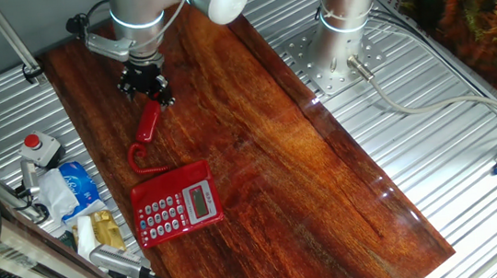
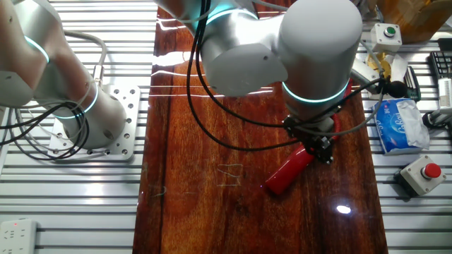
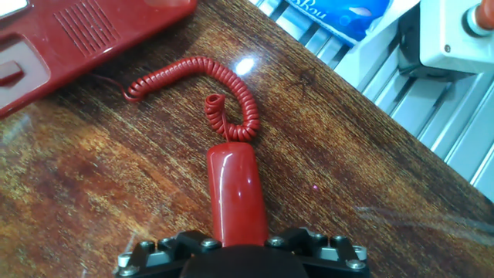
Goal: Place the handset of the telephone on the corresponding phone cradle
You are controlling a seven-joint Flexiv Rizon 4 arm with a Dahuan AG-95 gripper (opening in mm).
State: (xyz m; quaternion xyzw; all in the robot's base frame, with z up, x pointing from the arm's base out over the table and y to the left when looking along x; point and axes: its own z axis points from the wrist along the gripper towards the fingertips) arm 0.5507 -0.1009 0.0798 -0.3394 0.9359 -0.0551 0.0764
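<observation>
One gripper (image 1: 146,83) stands over the far end of the handset (image 1: 147,122); the hand view shows its jaws straddling the receiver's sides, but whether they are pressed tight cannot be told. The handset lies flat on the wooden table (image 1: 279,163), long axis running from the jaws toward the telephone (image 1: 176,203). The phone cradle (image 1: 167,177) lies beyond the curly cord (image 3: 224,93), unoccupied.
</observation>
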